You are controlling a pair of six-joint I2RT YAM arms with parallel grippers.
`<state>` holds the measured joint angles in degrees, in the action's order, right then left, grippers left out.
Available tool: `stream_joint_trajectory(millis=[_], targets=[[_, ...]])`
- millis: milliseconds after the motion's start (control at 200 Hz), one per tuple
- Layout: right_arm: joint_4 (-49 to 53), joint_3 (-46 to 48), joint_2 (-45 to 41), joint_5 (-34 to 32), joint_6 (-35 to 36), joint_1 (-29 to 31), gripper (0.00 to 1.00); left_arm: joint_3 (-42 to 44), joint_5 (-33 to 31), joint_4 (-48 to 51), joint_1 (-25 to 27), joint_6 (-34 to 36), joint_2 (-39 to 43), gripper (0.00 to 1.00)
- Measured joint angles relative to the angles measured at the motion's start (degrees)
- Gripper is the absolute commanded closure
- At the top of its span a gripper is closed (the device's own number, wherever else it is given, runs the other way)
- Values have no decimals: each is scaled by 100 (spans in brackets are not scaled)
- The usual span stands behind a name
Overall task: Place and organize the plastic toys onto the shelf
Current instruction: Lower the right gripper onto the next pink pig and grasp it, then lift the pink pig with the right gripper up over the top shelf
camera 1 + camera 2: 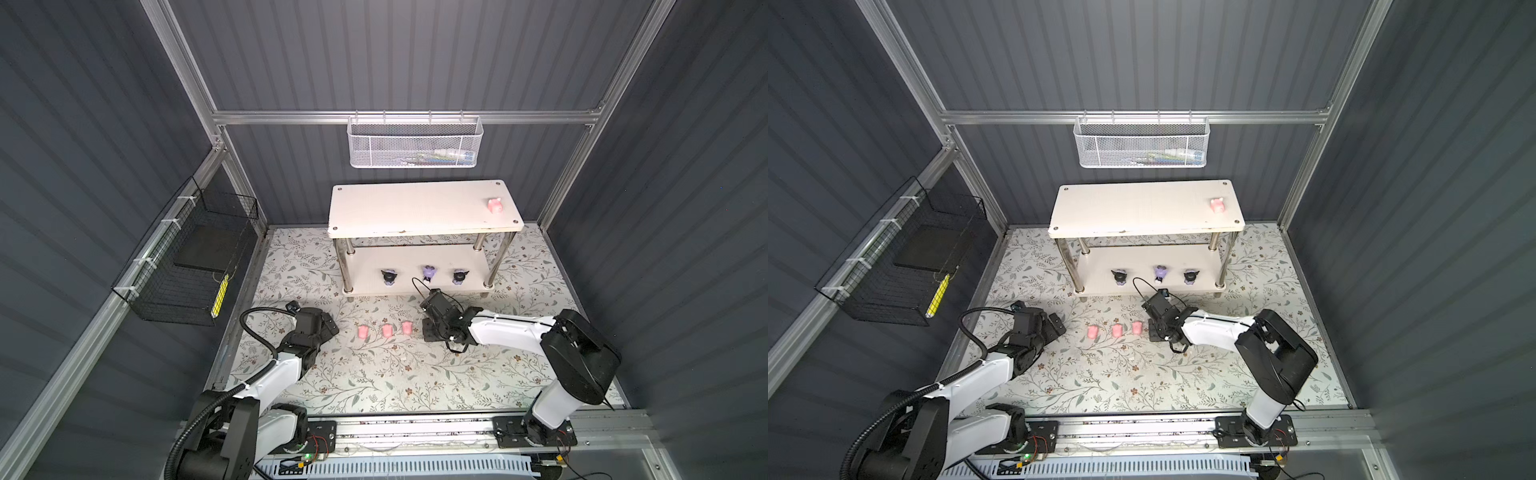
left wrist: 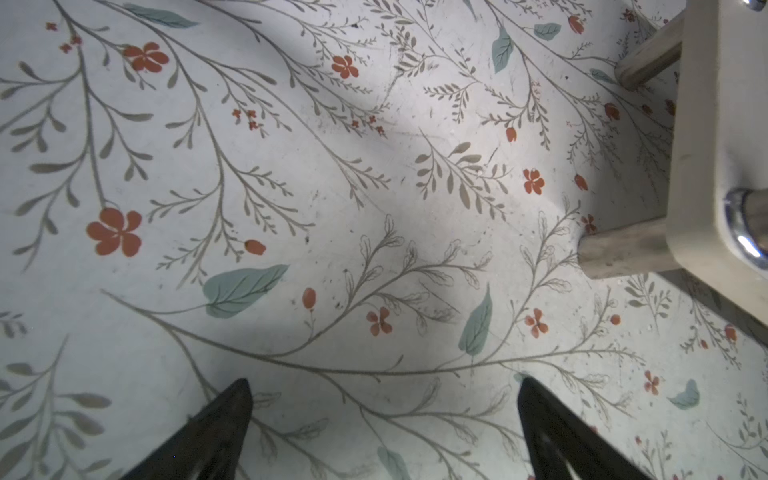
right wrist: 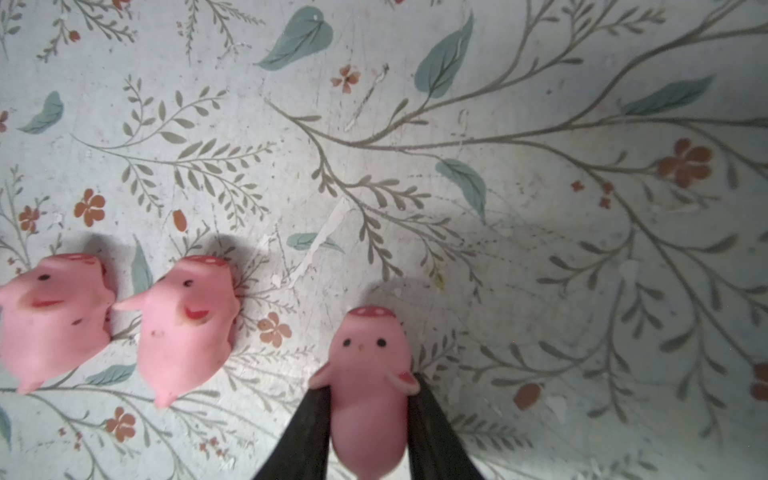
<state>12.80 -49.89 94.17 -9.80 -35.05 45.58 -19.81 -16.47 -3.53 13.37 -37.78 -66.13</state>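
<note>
- I find no text, number, brand or sign that I can read in any of my views.
- The yellow strip [image 1: 220,293] in the black wire basket [image 1: 166,303] is too small for me to tell if something is printed on it.
- The coloured things [image 1: 446,157] inside the white mesh basket [image 1: 374,145] are blurred behind the mesh; any print on them is not readable.
- The pink toy [image 3: 368,353] clamped in my right gripper [image 3: 370,386] has only painted dots and a red patch, not writing.
</note>
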Motion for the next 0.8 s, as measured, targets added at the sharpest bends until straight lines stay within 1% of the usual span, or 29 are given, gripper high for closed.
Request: stream_joint_trajectory(millis=[205, 330, 445, 590, 800], targets=[[511, -57, -778, 96, 326, 24, 69, -2, -2, 0, 0, 2, 0, 0], [1062, -319, -1250, 223, 520, 26, 70, -2, 0, 0, 0, 2, 0, 0], [1532, -595, -1871, 365, 669, 26, 69, -2, 0, 0, 0, 2, -2, 0], [2330, -1349, -2459, 385, 868, 26, 69, -2, 0, 0, 0, 2, -9, 0], [3344, -2675, -2767, 227, 1176, 26, 69, -2, 0, 0, 0, 2, -17, 0]])
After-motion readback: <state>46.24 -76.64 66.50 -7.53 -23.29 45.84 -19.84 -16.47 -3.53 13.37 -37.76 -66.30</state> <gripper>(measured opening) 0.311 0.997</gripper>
